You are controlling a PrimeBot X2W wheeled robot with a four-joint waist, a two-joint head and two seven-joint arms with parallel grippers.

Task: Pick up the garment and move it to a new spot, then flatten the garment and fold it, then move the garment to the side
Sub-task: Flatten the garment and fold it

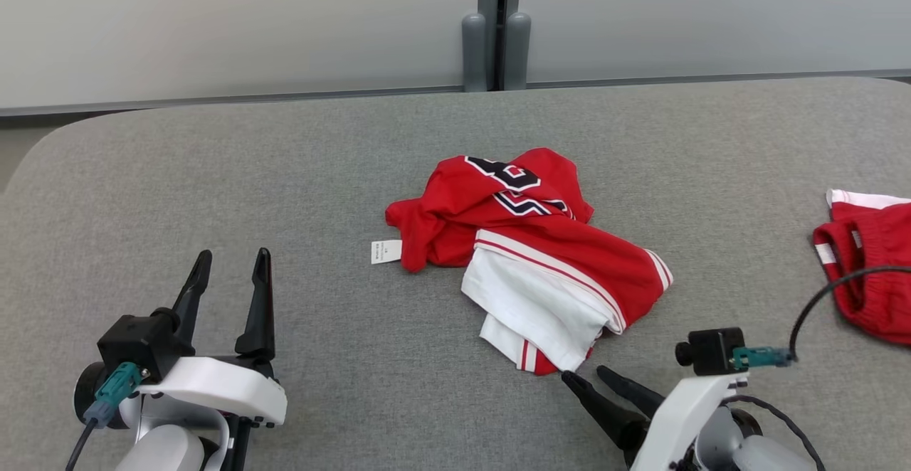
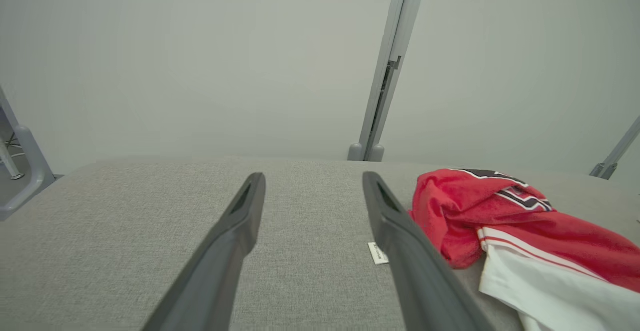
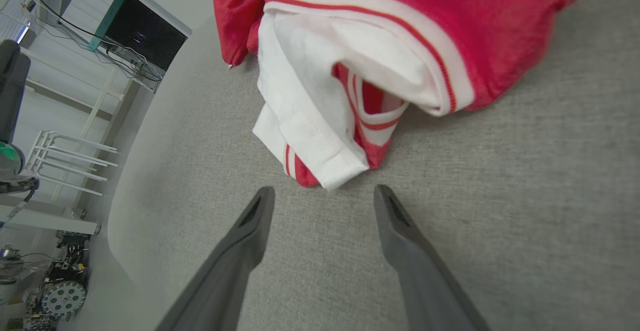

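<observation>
Lying crumpled midway across the table (image 1: 285, 172), the garment (image 1: 527, 243) looks light and limp — best pinched at its near white corner, just ahead of the right gripper (image 1: 583, 373), open and empty like the left gripper (image 1: 234, 252).

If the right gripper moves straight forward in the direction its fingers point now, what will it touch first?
Most likely the garment: its white folded corner with red stripes lies just ahead of the open right gripper. Its height above the table is unclear.
</observation>
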